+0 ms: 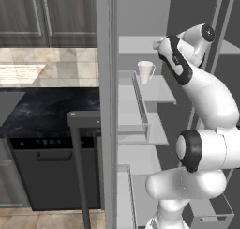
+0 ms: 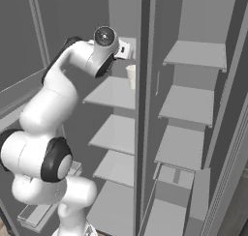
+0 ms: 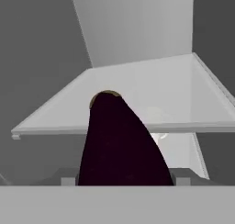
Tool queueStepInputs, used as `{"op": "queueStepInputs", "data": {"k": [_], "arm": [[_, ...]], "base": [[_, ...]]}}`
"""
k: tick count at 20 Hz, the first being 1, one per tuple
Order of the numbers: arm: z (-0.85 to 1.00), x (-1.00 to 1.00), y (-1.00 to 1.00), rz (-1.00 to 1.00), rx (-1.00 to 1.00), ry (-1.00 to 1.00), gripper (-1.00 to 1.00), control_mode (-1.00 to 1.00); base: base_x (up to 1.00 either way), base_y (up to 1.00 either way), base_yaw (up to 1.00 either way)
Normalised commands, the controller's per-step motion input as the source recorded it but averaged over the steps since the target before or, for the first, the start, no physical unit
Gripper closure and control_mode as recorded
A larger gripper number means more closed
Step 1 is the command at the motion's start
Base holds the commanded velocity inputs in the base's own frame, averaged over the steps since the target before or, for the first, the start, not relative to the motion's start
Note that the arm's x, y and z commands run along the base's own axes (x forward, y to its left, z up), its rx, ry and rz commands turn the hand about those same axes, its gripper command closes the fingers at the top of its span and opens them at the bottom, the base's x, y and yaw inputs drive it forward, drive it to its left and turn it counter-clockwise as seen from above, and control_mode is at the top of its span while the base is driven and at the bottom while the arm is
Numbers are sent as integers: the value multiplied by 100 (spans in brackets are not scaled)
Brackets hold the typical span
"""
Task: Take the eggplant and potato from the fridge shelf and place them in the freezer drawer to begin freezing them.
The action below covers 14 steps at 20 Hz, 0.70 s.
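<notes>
The eggplant looms dark purple-black in the hand view, its brownish stem end pointing up and its body crossing in front of the shelf edge. It sits between my fingers and hides the tips. My gripper is up at an upper fridge shelf, also seen at the wrist end in the right base view. The potato is hidden. The freezer drawer is a low grey bin pulled out near the base, and it also appears in the left base view.
A white cup stands on the shelf below the hand, beside the fridge's inner shelves. The open fridge door with its door bins stands to the left of the shelves. A dark counter and dishwasher lie to the left.
</notes>
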Motion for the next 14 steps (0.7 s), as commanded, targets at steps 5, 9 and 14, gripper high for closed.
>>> {"op": "queueStepInputs", "data": {"k": [5, 9, 14], "arm": [[-23, -81, 31, 0, 0, 1, 100, -100], [-30, -74, 25, 0, 0, 3, 100, -100], [-32, -64, 6, 0, 0, 5, 100, -100]], "base": [[0, 0, 0], [0, 0, 0], [0, 0, 0]]}}
